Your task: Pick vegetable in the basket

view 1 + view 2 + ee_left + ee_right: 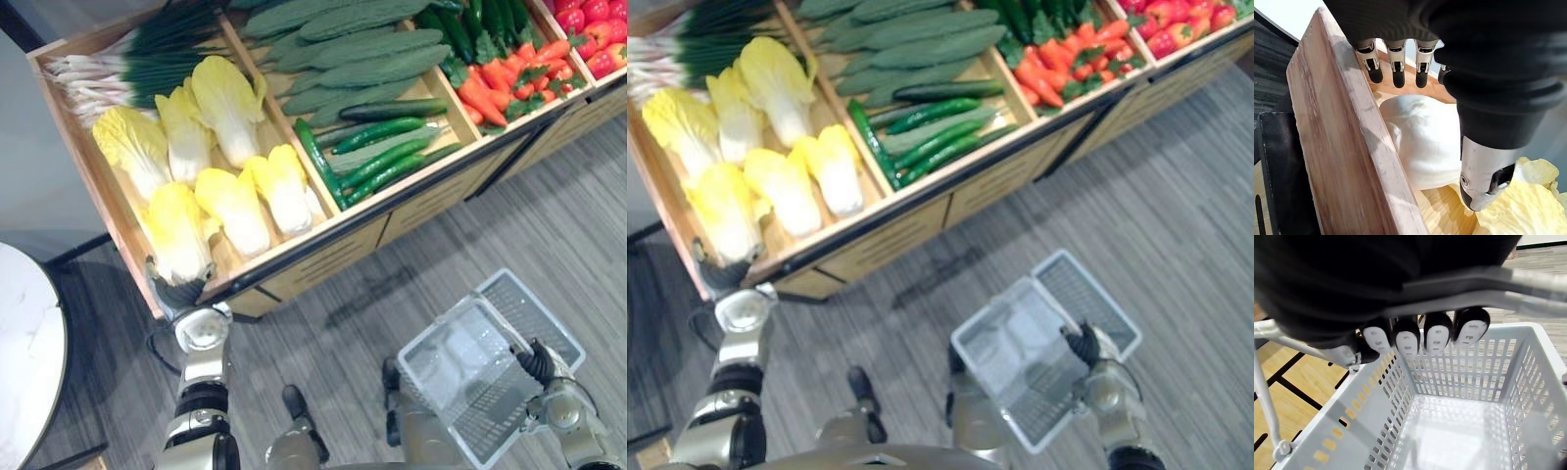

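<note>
1. Here, the left hand reaches over the wooden front wall of the produce stand, at the corner bay that holds napa cabbages.
2. Its fingers are straight and slightly spread. The thumb stands well apart from them, and the hand grips nothing.
3. The nearest napa cabbage lies in that bay with its white base between the fingers and the thumb. The fingertips hang just above the base, but I cannot tell whether the thumb touches it. Its yellow leaves fan out on the far side of the thumb.
4. The other napa cabbages lie farther into the bay, past the fingertips.
5. The right hand has its fingers curled together over the grey handle and clamped on it.
6. The white slotted basket hangs directly beneath those curled fingers, open side up, above the grey plank floor.
7. Away from both hands, the stand's other bays hold:
   - green onions behind the cabbages
   - cucumbers and bitter gourds in the next bay along
   - carrots after those
   - red peppers at the far end
</note>
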### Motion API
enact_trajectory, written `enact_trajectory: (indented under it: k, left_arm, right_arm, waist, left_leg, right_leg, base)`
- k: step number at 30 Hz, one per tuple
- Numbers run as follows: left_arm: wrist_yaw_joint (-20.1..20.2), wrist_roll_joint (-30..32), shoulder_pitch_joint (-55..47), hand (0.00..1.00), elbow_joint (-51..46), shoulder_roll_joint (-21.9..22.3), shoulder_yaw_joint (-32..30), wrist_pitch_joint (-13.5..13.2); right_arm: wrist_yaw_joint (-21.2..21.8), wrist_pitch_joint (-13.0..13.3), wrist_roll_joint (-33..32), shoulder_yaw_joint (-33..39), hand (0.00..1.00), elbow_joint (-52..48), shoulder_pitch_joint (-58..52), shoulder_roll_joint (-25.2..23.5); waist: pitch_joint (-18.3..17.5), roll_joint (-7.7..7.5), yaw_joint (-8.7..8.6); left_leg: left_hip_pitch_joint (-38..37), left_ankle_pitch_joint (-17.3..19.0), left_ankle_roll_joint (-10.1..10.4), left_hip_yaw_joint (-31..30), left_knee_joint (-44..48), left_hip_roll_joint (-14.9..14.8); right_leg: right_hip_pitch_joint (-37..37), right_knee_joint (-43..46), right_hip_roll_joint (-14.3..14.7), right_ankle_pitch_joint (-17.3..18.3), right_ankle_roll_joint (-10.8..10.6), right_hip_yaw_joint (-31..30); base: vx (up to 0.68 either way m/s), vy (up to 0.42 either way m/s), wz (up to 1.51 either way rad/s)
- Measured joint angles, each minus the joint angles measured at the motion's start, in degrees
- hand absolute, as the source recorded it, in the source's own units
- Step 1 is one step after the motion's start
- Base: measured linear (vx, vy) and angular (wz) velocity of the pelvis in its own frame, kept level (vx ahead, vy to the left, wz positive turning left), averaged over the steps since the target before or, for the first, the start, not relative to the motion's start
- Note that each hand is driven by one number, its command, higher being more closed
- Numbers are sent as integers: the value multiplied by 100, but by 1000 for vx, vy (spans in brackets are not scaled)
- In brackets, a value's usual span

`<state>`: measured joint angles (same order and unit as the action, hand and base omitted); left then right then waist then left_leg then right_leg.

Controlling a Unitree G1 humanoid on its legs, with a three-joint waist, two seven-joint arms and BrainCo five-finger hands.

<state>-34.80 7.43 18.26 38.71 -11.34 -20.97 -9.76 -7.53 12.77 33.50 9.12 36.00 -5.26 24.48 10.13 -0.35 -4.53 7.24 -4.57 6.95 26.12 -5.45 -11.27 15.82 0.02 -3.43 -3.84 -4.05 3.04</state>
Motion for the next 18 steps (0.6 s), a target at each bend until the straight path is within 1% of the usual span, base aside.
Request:
enact_trajectory:
  k: [5, 7, 11, 12, 16, 18]
  left_arm:
    - [-102, 0, 270, 0, 219, -56, -22, -4]
    - [-104, 1, 468, 0, 418, -199, -24, 0]
    - [-118, 2, 798, 0, 739, -321, -92, 37]
    - [-123, 11, 908, 100, 859, -355, -90, 43]
    - [-263, 52, 1069, 100, 1189, -507, -165, 49]
    - [-263, 128, 1100, 100, 1381, -636, -186, 56]
  right_arm:
    - [-80, 25, -30, -66, 100, -9, 89, 16]
    - [-85, 41, -34, -116, 100, -30, 170, 36]
    - [-103, 44, -39, -266, 100, -167, 212, 94]
    - [-104, 44, -40, -303, 100, -167, 234, 137]
    - [-108, 49, -96, -466, 100, -167, 334, 181]
    - [-107, 66, -99, -545, 100, -167, 383, 216]
  waist:
    - [73, 2, 4]
    - [168, -27, 2]
    - [185, -34, -7]
    - [209, -34, -10]
    - [237, -53, -10]
    - [241, -60, -9]
  left_leg:
    - [61, 2, 2, 28, 0, 0]
    - [85, 2, 2, 96, -2, 0]
    - [190, -1, -1, 176, -3, 9]
    - [189, -2, -2, 178, -3, 8]
    - [179, -1, -1, 189, -4, -4]
    - [178, -1, -1, 205, -4, -3]
  right_leg:
    - [82, -7, 25, -30, -3, -42]
    - [109, -92, 18, -111, -3, -117]
    - [215, -207, 24, -220, -6, -216]
    - [214, -208, 25, -222, -8, -220]
    - [221, -211, 45, -225, -9, -256]
    - [222, -229, 46, -243, -18, -278]
  base:
    - [-3, -6, -2]
    - [-9, -8, -14]
    - [7, -12, -13]
    - [21, -17, -5]
    - [18, -20, -4]
    - [4, -15, -5]
